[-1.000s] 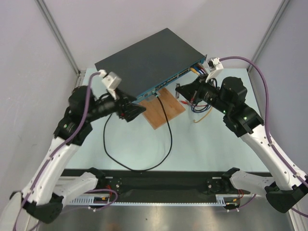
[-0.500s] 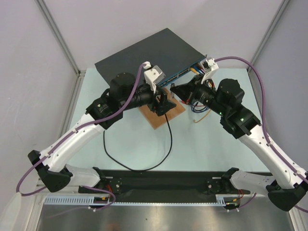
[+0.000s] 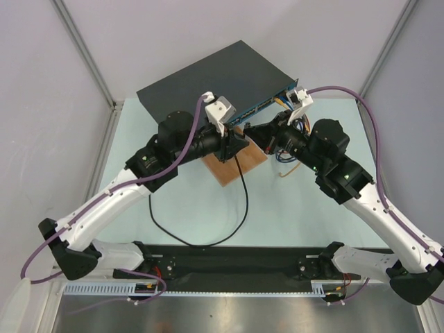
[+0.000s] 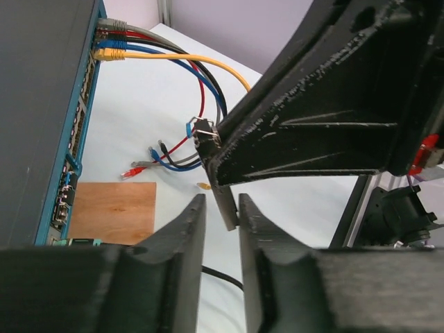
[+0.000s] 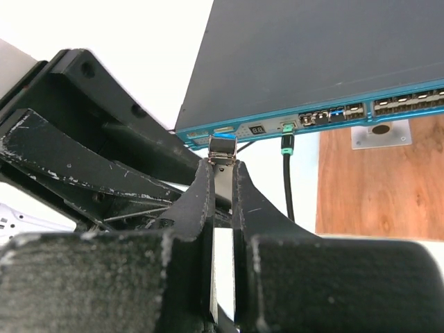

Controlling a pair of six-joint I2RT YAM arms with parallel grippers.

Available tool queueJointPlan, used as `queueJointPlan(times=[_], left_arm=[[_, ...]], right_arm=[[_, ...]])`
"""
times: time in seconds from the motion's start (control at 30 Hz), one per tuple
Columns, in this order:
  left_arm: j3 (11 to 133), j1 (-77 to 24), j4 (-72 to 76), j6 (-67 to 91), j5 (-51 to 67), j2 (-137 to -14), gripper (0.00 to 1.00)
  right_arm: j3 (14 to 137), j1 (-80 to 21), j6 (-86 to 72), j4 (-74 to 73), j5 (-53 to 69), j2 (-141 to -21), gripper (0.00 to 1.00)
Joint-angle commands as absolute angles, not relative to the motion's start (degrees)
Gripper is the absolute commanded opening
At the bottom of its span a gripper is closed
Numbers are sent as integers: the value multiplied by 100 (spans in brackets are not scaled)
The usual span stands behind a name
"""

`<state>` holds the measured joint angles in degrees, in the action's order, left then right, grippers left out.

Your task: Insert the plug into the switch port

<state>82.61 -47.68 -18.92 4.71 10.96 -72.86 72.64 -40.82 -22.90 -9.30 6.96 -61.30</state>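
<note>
The switch [image 3: 208, 76] is a flat black box with a teal front face [image 5: 305, 114] full of small ports. My right gripper [image 5: 223, 166] is shut on the plug [image 5: 222, 149], a thin metal module, in front of that face. My left gripper [image 4: 222, 200] meets the right gripper [image 4: 333, 118] head-on. Its jaws are narrowed around the plug's other end [image 4: 225, 208], which touches one finger while a gap remains at the other. In the top view both grippers [image 3: 239, 142] [image 3: 251, 129] meet over the wooden board and hide all but an end of the plug.
A brown wooden board [image 3: 236, 163] lies in front of the switch. A black cable [image 3: 243, 201] with a green connector [image 5: 286, 142] sits in a port and loops toward the near edge. Yellow, blue, red and grey cables [image 4: 139, 48] hang from the switch's right end.
My left arm swung in from the left to the middle and its jaws narrowed around the plug's free end. The right gripper edged slightly left, still shut on the plug.
</note>
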Motion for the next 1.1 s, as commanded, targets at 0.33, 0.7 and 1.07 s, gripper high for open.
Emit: queueJointPlan(times=[0.33, 0.7, 1.07], left_arm=[[7989, -4667, -1441, -260, 685, -6663, 0], [7867, -4869, -2548, -4733, 1222, -5836, 0], [5425, -6512, -371, -9139, -1880, -5221, 0]], right_arm=[[7470, -3693, -2259, -1195, 1791, -5915, 53], [8393, -2479, -1012, -3242, 3586, -5704, 79], [8780, -2478, -406, -4288, 3683, -6099, 61]])
